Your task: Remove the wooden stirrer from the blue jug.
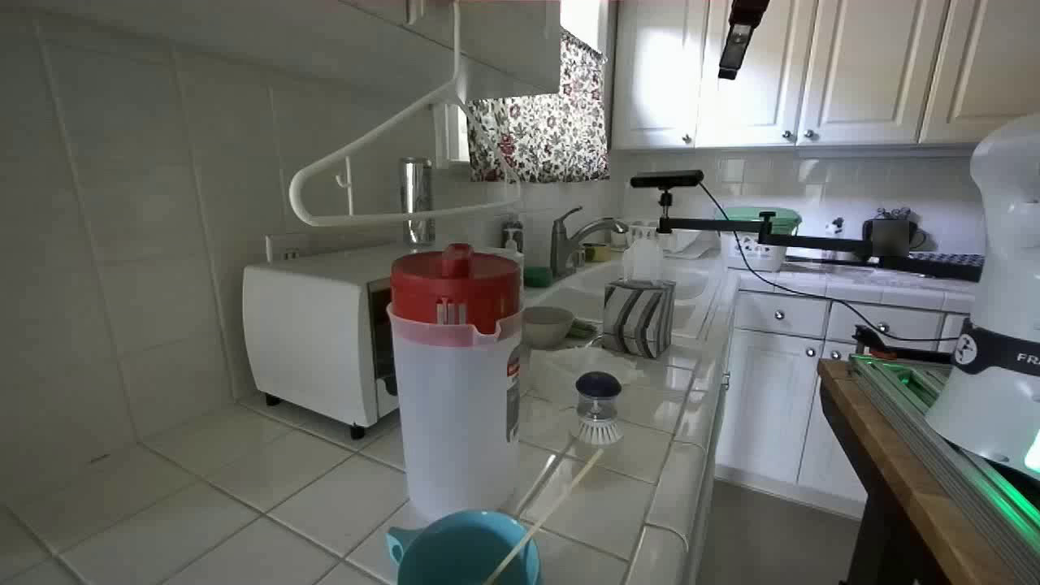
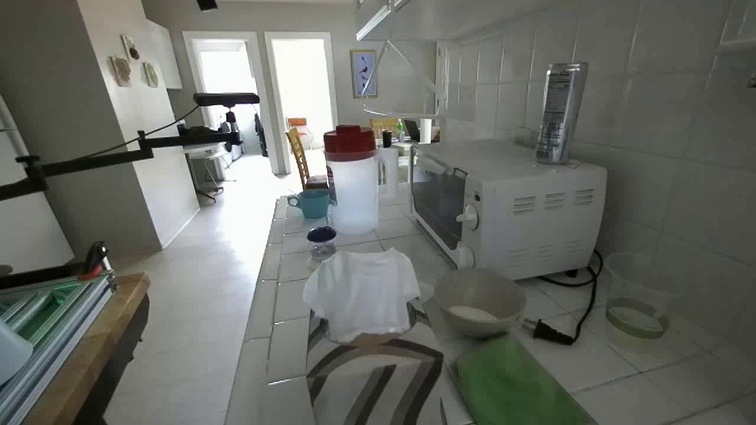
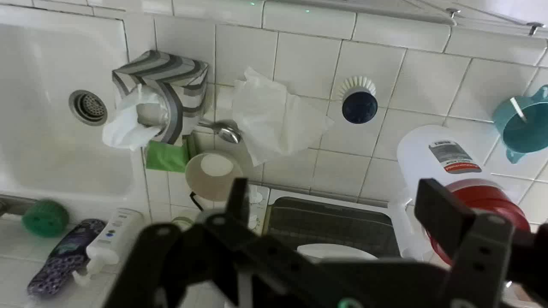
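The blue jug stands upright on the tiled counter, cut by the bottom edge of an exterior view. It also shows in an exterior view and at the right edge of the wrist view. The pale wooden stirrer leans in the jug, its upper end sticking out over the rim; it shows short in the wrist view. My gripper is open and empty, high above the counter and off to the side of the jug. Its dark tip shows at the top of an exterior view.
The red-lidded pitcher stands right beside the jug. A scrub brush, a tissue box, a bowl and a white toaster oven with a can stand along the counter. A white hanger hangs above the oven.
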